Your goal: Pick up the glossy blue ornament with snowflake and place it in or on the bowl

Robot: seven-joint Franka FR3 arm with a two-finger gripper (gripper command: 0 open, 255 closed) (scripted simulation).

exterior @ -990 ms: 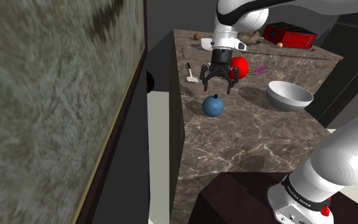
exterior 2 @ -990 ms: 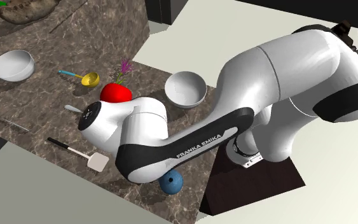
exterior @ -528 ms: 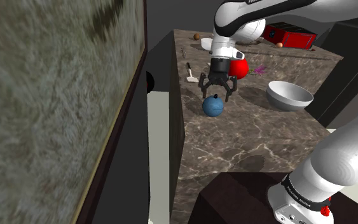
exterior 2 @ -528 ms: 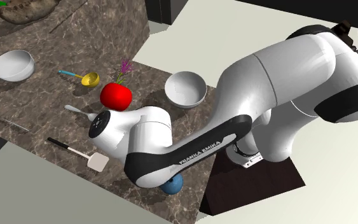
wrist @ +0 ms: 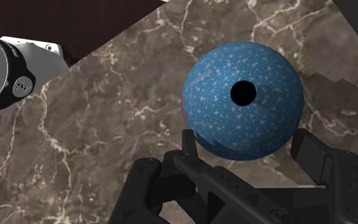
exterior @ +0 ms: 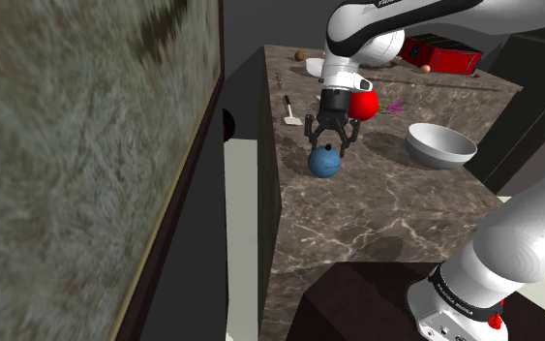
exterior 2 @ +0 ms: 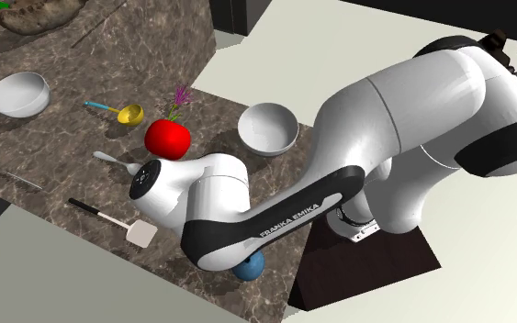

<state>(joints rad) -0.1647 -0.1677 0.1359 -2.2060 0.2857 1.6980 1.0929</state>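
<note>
The black gripper (exterior: 331,138) hovers just above the blue speckled ornament (exterior: 324,163). The ornament sits on the brown marbled counter (exterior: 377,213) a little right of centre in the shoulder view, near the counter's left edge and well apart from the grey bowl (exterior: 440,145) at centre right. In the wrist view the fingers (wrist: 187,145) stand wide apart either side of the ball, holding nothing, and its dark cap (wrist: 243,93) faces the camera. The step in hand looks like the descent to grasp. It should go best by lowering straight until the pads reach the ball's widest girth, then closing gently, since a smooth sphere pinched high or off-centre may squirt out and roll. The only legible writing is "FRANKA EMIKA" on the arm (exterior 2: 293,220), lower centre of the second exterior view. Any print on the red box (exterior: 441,55) at upper right is too small to tell.
</note>
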